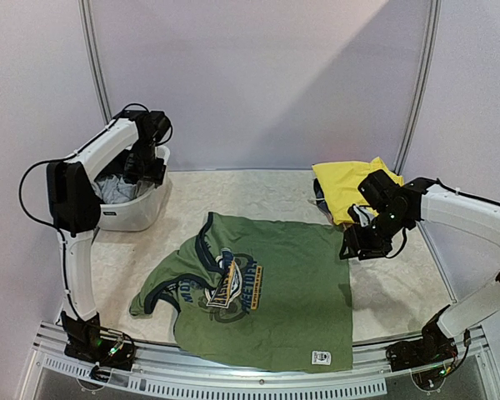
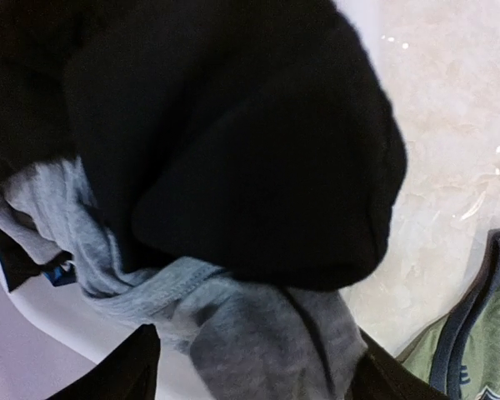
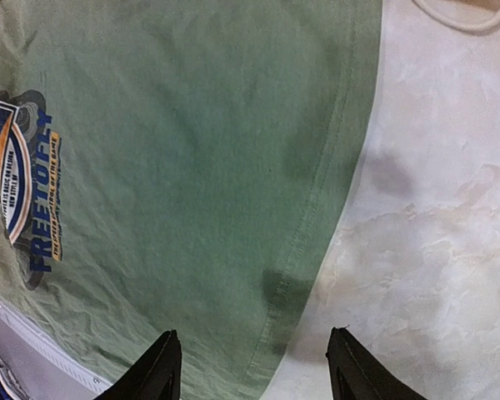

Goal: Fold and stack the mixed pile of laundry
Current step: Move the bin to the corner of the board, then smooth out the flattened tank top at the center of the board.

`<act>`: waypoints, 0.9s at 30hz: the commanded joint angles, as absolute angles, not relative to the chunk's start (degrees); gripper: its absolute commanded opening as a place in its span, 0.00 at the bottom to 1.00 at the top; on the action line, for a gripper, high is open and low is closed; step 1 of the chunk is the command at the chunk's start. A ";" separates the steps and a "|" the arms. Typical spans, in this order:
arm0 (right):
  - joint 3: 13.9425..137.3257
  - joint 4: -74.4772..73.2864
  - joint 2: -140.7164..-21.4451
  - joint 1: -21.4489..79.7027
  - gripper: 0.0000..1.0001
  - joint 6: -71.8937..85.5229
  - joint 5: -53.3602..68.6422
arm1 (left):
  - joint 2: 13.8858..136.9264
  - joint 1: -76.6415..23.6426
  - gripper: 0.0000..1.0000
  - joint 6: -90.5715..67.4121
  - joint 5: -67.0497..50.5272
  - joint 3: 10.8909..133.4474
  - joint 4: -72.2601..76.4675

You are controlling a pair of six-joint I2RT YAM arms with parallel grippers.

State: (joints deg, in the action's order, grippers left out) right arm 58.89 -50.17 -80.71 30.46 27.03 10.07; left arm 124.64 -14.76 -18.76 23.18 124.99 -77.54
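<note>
One pale marbled surface lies before me. Spread flat across its middle is the olive-green T-shirt, chest graphic up, with one sleeve rumpled on the side towards the tub. The yellow garment lies folded at the far right, just beyond the shirt's corner. At the far left, the white tub holds a black piece heaped over a grey piece. My left end effector hangs over that tub, jaws wide apart above the grey cloth, clamped on nothing I can see. My right end effector hovers above the shirt's right hem, jaws parted and empty.
</note>
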 commanded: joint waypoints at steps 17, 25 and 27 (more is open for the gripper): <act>42.29 -57.30 -62.49 45.32 0.64 48.47 19.34 | 100.27 -31.59 0.88 -21.12 26.76 116.97 -87.30; 40.26 -56.03 -61.96 60.61 0.65 67.60 16.65 | 92.68 -39.00 0.86 -23.34 20.49 102.64 -81.31; 40.25 -56.73 -62.92 62.36 0.65 70.45 16.48 | 91.57 -39.56 0.85 -23.99 18.63 100.48 -80.19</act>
